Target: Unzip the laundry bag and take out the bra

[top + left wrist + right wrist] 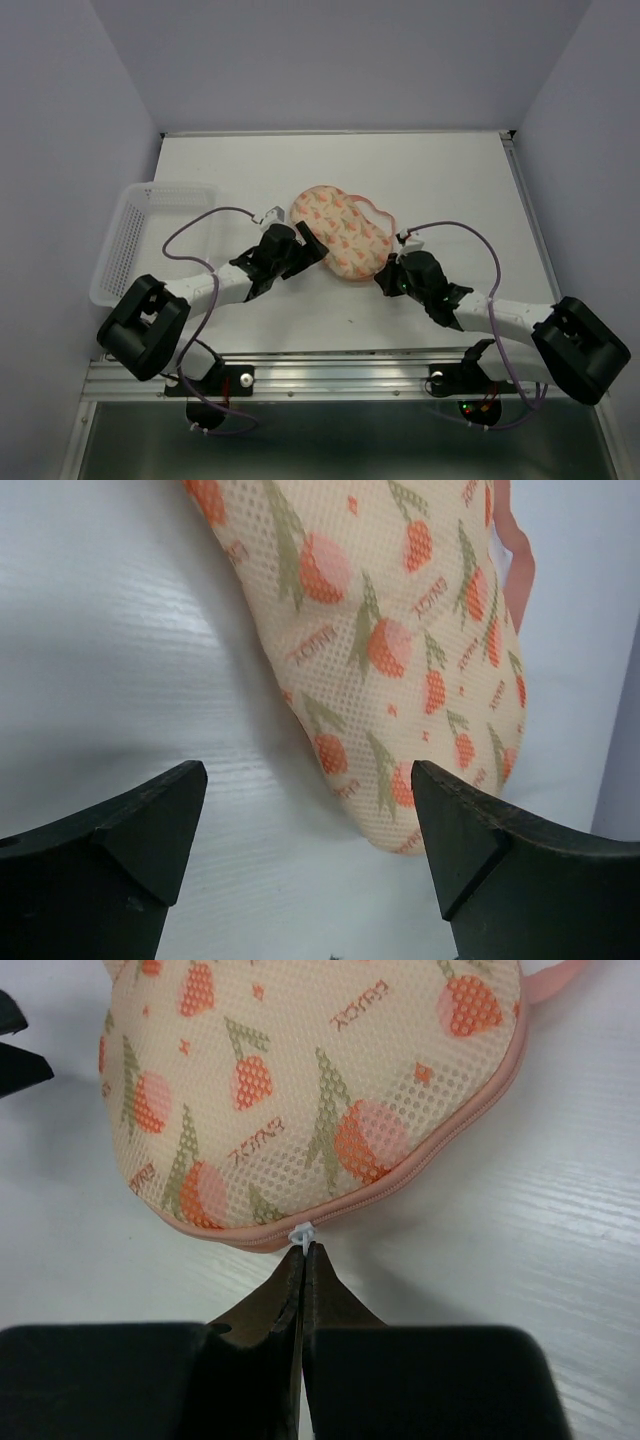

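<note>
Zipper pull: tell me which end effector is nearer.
Right. The right end effector is shut on the zipper pull; the left end effector hangs open at the laundry bag's opposite side.

Laundry bag (342, 230) lay mid-table (440, 180), running far-left to near-right. Basket (135, 240) sat at the table's left edge, well apart from the bag. Left gripper (308, 246) was just beside the bag's left side, bag ahead of its jaws. Right gripper (386, 270) was at the bag's near-right end, fingertips on the zipper pull (302, 1232) at the rim.
</note>
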`<action>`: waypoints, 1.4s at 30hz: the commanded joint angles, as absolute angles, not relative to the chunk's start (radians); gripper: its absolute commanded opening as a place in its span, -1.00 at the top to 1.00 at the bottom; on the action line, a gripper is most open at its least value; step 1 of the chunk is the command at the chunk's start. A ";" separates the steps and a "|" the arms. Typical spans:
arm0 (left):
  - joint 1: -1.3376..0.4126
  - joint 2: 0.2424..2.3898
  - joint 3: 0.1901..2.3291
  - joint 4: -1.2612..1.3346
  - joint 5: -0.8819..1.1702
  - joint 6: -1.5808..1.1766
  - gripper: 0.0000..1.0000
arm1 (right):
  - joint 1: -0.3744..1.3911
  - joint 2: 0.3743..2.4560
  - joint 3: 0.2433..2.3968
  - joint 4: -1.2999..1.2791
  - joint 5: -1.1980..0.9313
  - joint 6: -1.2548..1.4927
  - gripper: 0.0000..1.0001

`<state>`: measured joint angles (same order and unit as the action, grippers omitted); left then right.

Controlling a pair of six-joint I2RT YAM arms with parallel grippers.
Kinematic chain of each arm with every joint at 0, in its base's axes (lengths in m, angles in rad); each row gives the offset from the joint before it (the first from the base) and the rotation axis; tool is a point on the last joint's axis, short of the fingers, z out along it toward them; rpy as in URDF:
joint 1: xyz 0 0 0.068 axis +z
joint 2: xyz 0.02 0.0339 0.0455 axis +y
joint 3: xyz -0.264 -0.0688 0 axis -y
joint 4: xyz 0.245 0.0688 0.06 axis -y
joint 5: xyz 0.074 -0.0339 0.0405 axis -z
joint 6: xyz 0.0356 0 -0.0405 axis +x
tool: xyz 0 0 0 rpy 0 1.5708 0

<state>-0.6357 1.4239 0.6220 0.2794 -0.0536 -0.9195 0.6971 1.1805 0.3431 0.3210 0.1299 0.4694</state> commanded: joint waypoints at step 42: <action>-0.571 1.454 0.500 0.365 0.028 -0.874 1.00 | 0.724 1.089 0.342 0.198 0.466 0.477 0.99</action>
